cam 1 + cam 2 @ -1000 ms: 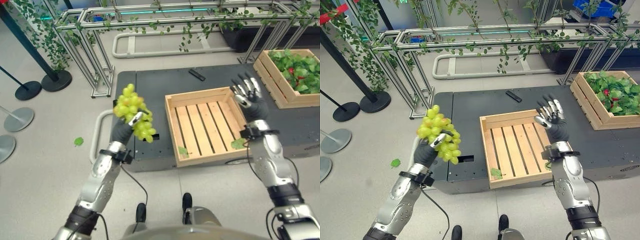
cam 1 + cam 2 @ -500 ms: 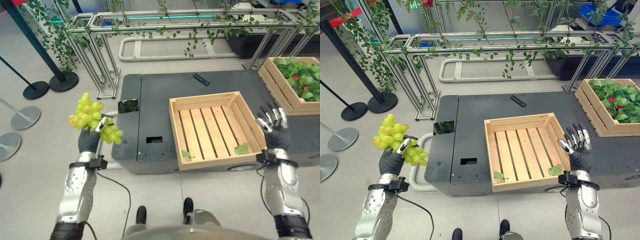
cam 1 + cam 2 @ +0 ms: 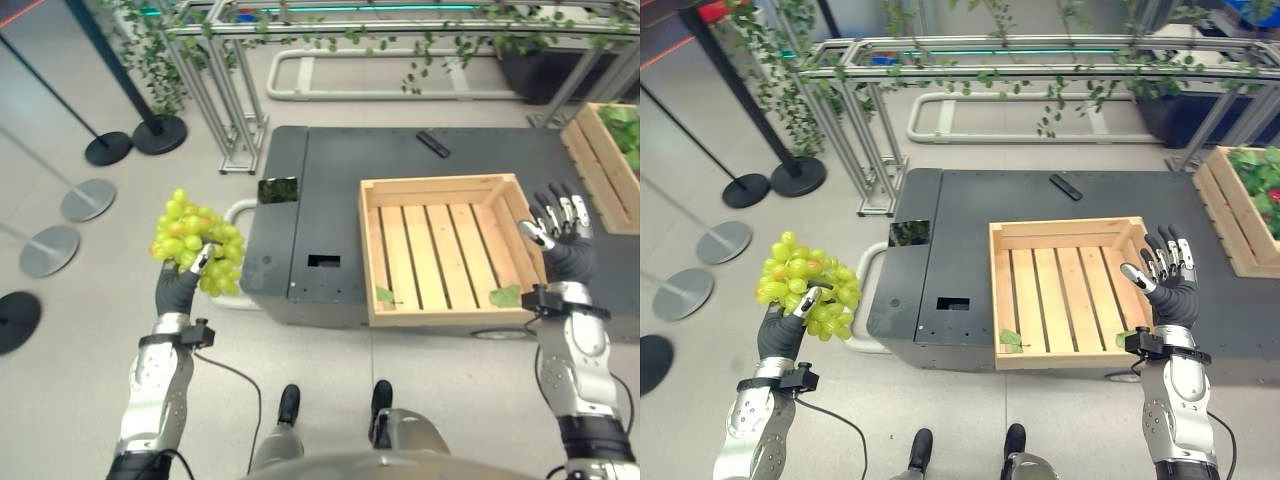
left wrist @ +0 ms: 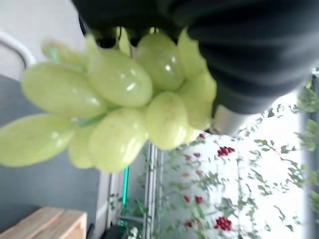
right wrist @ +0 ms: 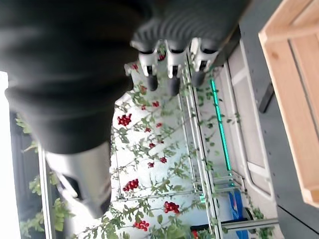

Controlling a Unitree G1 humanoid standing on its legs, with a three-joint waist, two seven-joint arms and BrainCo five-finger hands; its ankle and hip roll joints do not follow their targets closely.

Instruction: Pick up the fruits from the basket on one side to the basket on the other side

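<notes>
A bunch of green grapes [image 3: 194, 243] is clasped in the curled fingers of the left robot hand [image 3: 178, 287], raised over the floor. The empty wooden crate [image 3: 446, 247] on the dark desk [image 3: 320, 190] lies well to its right. The right robot hand [image 3: 560, 235] is held spread, just beside the crate's right edge.

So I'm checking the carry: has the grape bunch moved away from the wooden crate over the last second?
Yes. The grape bunch in the left hand went from beside the empty wooden crate to out past the dark platform's left edge, above the floor.
</notes>
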